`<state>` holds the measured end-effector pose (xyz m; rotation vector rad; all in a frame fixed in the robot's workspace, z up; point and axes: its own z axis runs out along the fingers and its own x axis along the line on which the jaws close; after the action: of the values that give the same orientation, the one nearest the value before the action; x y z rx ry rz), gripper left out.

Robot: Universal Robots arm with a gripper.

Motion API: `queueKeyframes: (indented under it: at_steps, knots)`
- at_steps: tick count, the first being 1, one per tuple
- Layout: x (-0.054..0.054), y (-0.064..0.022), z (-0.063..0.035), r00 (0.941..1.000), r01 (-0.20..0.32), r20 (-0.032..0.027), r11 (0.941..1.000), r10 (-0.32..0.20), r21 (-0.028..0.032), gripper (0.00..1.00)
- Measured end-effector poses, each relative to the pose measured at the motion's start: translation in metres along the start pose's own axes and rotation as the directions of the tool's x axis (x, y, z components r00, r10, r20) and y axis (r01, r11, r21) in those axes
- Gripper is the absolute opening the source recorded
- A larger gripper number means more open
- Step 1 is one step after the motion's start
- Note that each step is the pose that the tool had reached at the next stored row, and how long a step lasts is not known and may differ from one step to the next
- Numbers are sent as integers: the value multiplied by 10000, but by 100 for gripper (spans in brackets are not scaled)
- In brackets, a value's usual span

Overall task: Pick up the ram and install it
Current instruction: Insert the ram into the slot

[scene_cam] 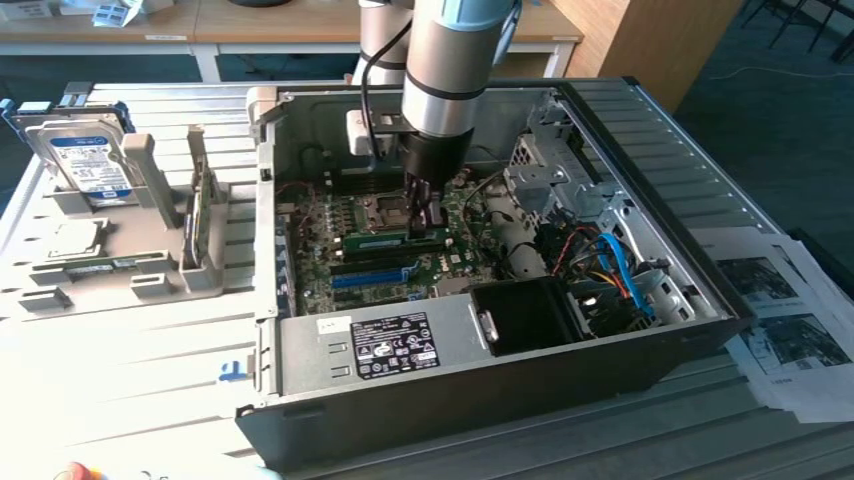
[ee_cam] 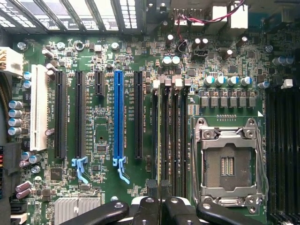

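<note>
case (scene_cam: 467,400): closest to us, the open computer case lies on its side, so the motherboard faces up and the arm can come straight down onto it.
blue slot (scene_cam: 371,277): next in, long and empty, lying parallel to the memory slots. It is not the place for this part.
ram (scene_cam: 390,240): there it is, the green stick standing on edge over the memory slots just beyond the blue slot. It runs along their length, and that looks deliberate, so its lower edge can meet a slot.
gripper (scene_cam: 430,228): right on top of the ram, at its end toward the exterior view's right. The fingers are almost together and look pinched on the thin board's upper edge.
from the wrist: the gripper (ee_cam: 161,204) hangs over the dark memory slots (ee_cam: 168,136), with only a sliver of gap between its fingers (ee_cam: 146,208) and the slots running straight away from it beside the processor socket (ee_cam: 228,161).
seating: can't call it. The ram may be pushed home or only resting on its slot.
holder (scene_cam: 147,215): further off at the exterior view's left, a grey rack with a hard drive (scene_cam: 87,160) standing in it, well apart from the work.
</note>
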<state>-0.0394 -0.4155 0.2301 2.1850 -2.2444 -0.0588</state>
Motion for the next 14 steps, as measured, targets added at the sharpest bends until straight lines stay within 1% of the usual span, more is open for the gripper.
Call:
queueKeyframes:
  at_steps: [8, 14]
  knots:
    - [1, 9, 0, 10000, -1, -1, 10000, 1, 0, 12]
    - [0, -23, -1, 10000, 0, 0, 10000, 0, 2, 12]
